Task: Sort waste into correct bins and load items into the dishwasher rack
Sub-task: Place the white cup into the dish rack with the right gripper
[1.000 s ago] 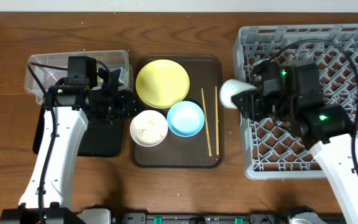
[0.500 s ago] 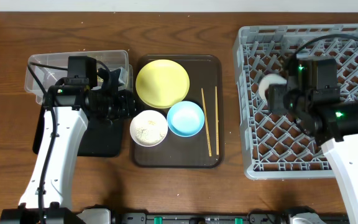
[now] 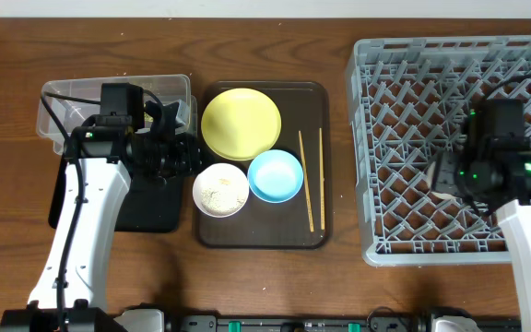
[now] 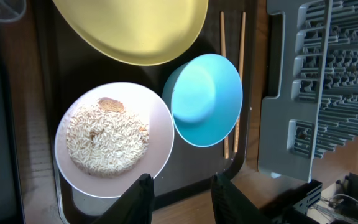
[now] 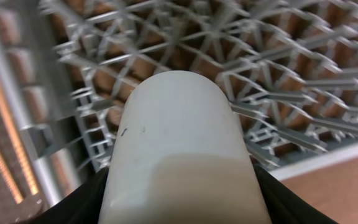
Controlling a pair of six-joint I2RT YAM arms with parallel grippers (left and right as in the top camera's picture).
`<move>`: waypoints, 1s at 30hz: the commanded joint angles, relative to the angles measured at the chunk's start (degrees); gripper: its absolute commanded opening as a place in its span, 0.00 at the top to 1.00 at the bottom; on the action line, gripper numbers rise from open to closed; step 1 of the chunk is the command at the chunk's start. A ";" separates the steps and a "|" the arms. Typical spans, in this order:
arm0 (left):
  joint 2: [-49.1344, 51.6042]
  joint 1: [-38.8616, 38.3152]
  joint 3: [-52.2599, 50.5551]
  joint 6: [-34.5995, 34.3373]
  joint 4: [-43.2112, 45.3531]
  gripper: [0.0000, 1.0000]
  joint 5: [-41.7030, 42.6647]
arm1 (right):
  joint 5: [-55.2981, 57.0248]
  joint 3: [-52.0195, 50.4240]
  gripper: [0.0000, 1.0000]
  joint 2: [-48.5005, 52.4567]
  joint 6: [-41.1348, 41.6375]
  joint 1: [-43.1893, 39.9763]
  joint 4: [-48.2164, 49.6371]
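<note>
My right gripper [image 5: 182, 202] is shut on the small white cup [image 5: 182, 143], holding it over the grey dishwasher rack [image 5: 272, 68]. Overhead, that arm hangs over the rack's [image 3: 376, 138] right half and mostly hides the cup [image 3: 440, 181]. My left gripper [image 4: 182, 190] stands open and empty, hovering by the near rim of the white bowl [image 4: 114, 137], which holds rice crumbs. The light blue bowl [image 4: 207, 99], yellow plate [image 4: 132, 28] and chopsticks [image 4: 232, 62] lie on the brown tray. The clear tub [image 3: 63, 101] and black tray [image 3: 150, 207] lie under the left arm.
The brown serving tray [image 3: 316, 120] sits between the bins and the rack. Bare wooden table [image 3: 265, 277] runs along the front edge. The rack's upright pegs and lattice fill the right side.
The right arm has carried the white cup from the rack's left edge rightward, deeper over the rack. The left arm has not moved.
</note>
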 commanded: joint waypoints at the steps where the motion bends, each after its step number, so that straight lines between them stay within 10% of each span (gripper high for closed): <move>1: -0.44 0.04 0.72 -0.28 -0.42 0.66 -0.52 | 2.40 0.87 0.99 -0.46 1.68 -3.56 -0.11; 30: -0.44 0.04 0.72 -0.28 -1.03 0.66 -0.52 | 1.33 -11.37 0.98 7.85 1.97 -5.92 7.30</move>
